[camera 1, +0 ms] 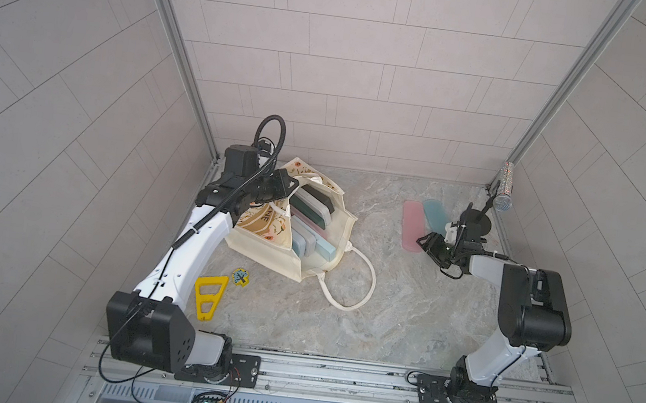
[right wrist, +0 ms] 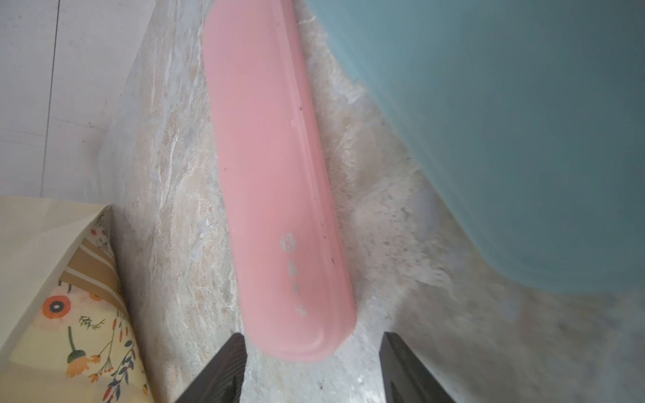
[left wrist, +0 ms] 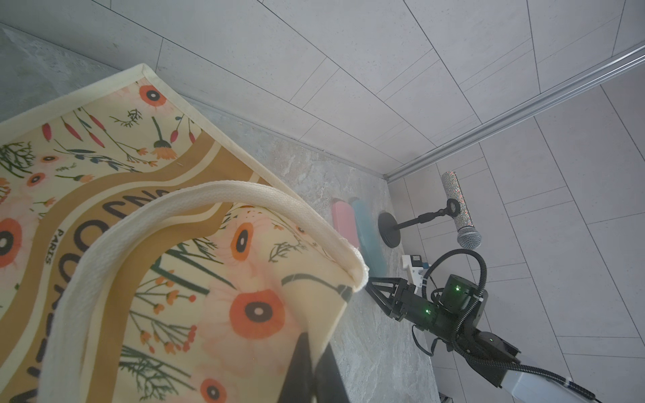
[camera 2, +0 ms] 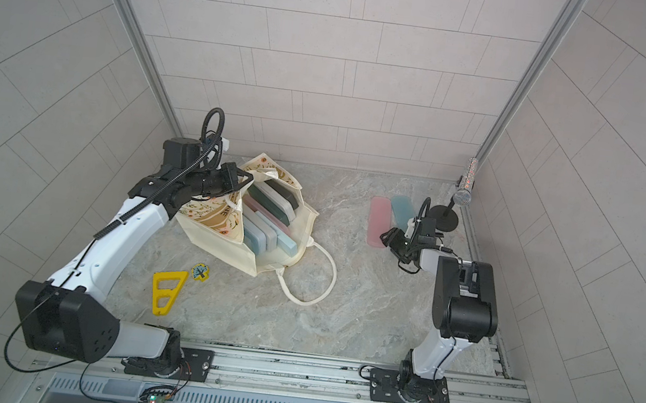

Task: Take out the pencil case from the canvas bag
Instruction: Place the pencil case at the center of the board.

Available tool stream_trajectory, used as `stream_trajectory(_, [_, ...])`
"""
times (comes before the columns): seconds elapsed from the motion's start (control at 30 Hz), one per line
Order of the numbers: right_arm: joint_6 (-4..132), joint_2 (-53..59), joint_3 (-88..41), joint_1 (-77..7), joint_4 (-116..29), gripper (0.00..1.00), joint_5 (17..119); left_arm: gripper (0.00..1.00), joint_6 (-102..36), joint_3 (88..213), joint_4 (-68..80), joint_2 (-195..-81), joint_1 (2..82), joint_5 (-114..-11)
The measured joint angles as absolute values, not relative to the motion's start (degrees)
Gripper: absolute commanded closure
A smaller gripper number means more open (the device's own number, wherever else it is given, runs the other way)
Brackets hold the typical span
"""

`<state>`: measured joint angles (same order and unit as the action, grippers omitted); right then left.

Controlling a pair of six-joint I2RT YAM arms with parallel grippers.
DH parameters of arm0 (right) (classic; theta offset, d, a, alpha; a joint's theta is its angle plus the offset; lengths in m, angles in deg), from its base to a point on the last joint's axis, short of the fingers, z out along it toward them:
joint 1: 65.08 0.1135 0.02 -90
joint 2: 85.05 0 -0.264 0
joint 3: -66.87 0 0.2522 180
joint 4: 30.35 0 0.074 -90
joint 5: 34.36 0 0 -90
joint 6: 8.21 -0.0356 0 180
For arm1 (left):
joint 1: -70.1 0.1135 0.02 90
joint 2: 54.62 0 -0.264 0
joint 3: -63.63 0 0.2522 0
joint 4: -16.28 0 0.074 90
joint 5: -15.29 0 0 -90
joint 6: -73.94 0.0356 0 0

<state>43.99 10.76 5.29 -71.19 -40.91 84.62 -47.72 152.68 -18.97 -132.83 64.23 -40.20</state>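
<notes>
The cream canvas bag [camera 1: 265, 245] [camera 2: 219, 244] lies open at the left of the table, with several flat pencil cases [camera 1: 312, 222] standing on edge inside. My left gripper [camera 1: 294, 184] [left wrist: 316, 352] is shut on the bag's [left wrist: 104, 174] rim fabric at its far side. At the right, a pink pencil case [camera 1: 412, 228] [right wrist: 272, 174] lies flat on the table beside a teal pencil case [camera 1: 435, 214] [right wrist: 506, 139]. My right gripper [camera 1: 423, 242] [right wrist: 312, 336] is open at the pink case's near end, with its fingers apart from the case.
A glittery microphone [camera 1: 502, 191] on a black stand [camera 1: 482, 224] sits in the far right corner, close behind my right arm. A yellow triangular tool [camera 1: 209, 291] and a small round badge [camera 1: 240, 276] lie front left. The bag's rope handle [camera 1: 361, 282] loops onto the table.
</notes>
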Motion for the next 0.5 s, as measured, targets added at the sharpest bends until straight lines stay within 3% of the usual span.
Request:
stream_trajectory(0.17, [49.04,-0.37,6.91,-67.58,-46.9,0.36,72.94,1.0,-46.83,153.07,-19.85,-133.44,64.23,-40.77])
stream_trajectory(0.33, [56.36,-12.3,9.45,-53.09,-46.22,0.43,62.28,1.0,-44.56,155.04,-22.23,-135.13,64.23,-42.04])
stream_trajectory(0.5, [63.99,-18.22,14.41,-36.94,-40.39,0.46,59.37,1.0,-41.93,155.13,-24.37,-135.17,63.77,-42.74])
